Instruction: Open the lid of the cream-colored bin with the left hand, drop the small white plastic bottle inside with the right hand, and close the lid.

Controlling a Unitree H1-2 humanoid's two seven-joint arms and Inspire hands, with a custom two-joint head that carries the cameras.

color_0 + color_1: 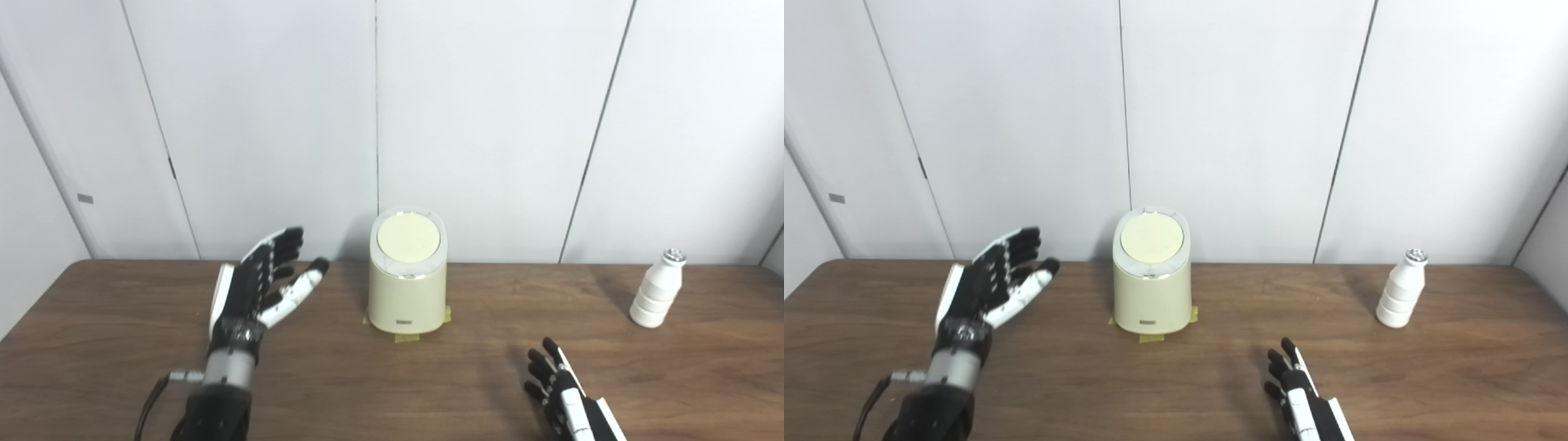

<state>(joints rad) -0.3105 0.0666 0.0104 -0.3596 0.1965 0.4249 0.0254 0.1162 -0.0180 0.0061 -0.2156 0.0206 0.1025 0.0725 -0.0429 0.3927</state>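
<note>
The cream-colored bin stands at the middle back of the wooden table, its round lid shut. The small white plastic bottle stands upright at the back right. My left hand is open and raised above the table, left of the bin and apart from it, palm turned toward it. My right hand is open and empty, low near the front edge, right of the bin and well short of the bottle. The same scene shows in the right eye view, with the bin and the bottle.
The wooden table runs across the whole view. White wall panels stand right behind the bin and bottle. Yellow tape marks the bin's base.
</note>
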